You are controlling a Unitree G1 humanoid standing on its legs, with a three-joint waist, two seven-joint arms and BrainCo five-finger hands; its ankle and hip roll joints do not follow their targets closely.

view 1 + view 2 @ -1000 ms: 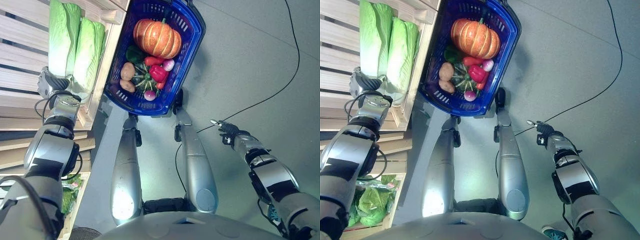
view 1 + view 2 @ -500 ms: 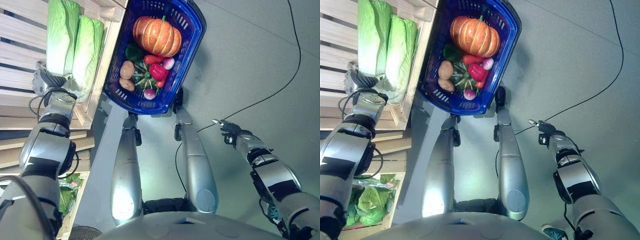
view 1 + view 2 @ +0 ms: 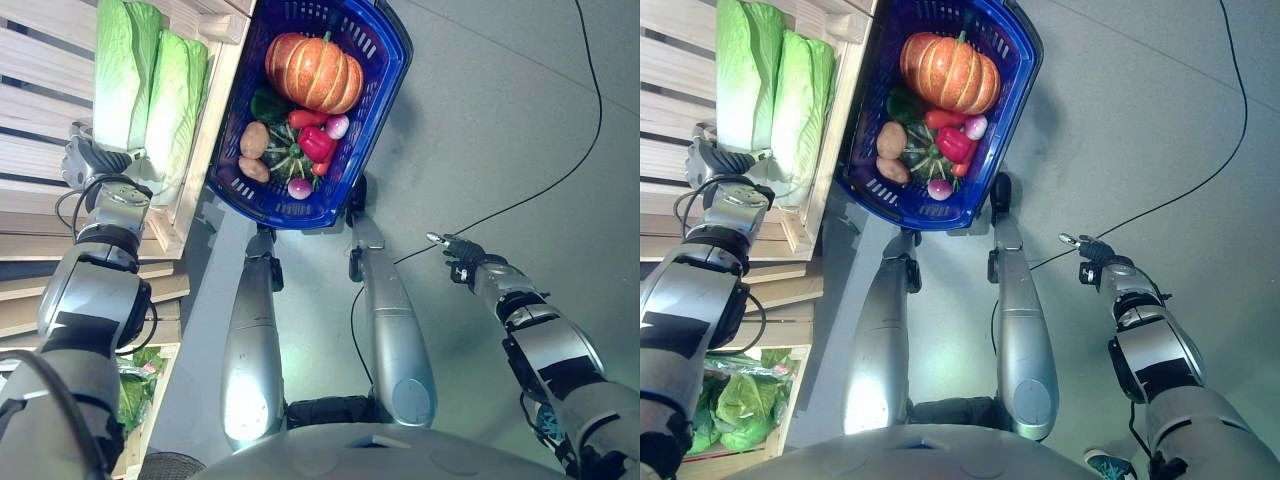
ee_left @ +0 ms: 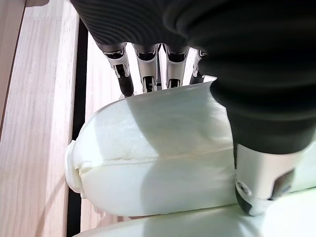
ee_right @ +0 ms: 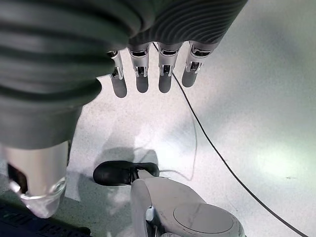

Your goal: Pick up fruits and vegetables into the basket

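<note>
A blue basket stands on the floor beside a wooden crate. It holds an orange pumpkin, a red pepper, a potato and other small vegetables. Two pale green cabbages lie side by side in the crate. My left hand is at the white base of the left cabbage. Its straight fingers reach past the far side, and the thumb rests on the near side. My right hand hangs open over the grey floor, holding nothing.
Wooden slats of the crate shelf run on the left. A lower crate holds bagged leafy greens. Bare grey floor lies to the right of the basket.
My left hand has shifted a little further left along the cabbage's base. The right hand has drifted slightly to the right. The basket's contents are unchanged.
</note>
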